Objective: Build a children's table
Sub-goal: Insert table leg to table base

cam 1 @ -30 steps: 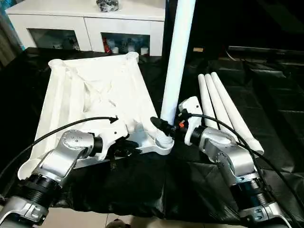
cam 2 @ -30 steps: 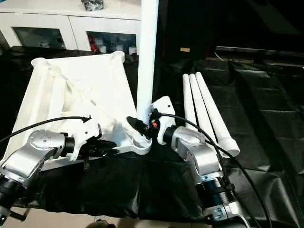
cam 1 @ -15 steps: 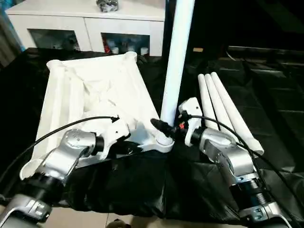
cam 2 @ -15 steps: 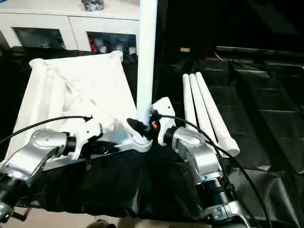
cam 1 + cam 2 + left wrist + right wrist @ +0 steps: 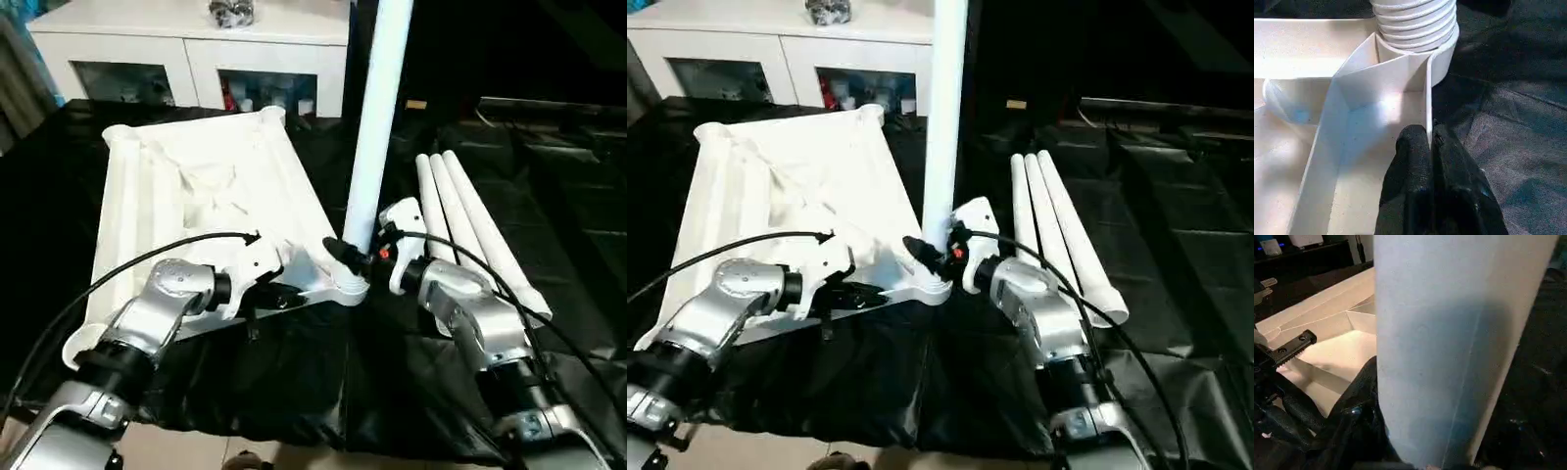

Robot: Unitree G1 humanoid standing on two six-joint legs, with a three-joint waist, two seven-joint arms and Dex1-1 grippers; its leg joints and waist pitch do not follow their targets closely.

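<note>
The white tabletop (image 5: 196,196) lies underside up on a black sheet. One white leg (image 5: 377,117) stands upright in its near right corner socket (image 5: 348,286), and its threaded end (image 5: 1415,22) shows above the socket. My right gripper (image 5: 343,257) is shut on this leg just above the socket, with a black finger (image 5: 1359,401) pressed against the tube (image 5: 1459,333). My left gripper (image 5: 1430,142) is shut on the thin rim wall of the tabletop's near edge (image 5: 284,292), close to that corner. Three more legs (image 5: 470,225) lie side by side to the right.
A white cabinet with glass doors (image 5: 196,59) stands behind the tabletop, with a dark object (image 5: 230,12) on top. The black sheet (image 5: 549,157) covers the surface to the right. The near edge drops to the floor (image 5: 176,455).
The camera has shifted a little. My right gripper keeps its hold; my left has just closed on the rim. Less of the leg's thread shows above the socket in the eye views than a second ago.
</note>
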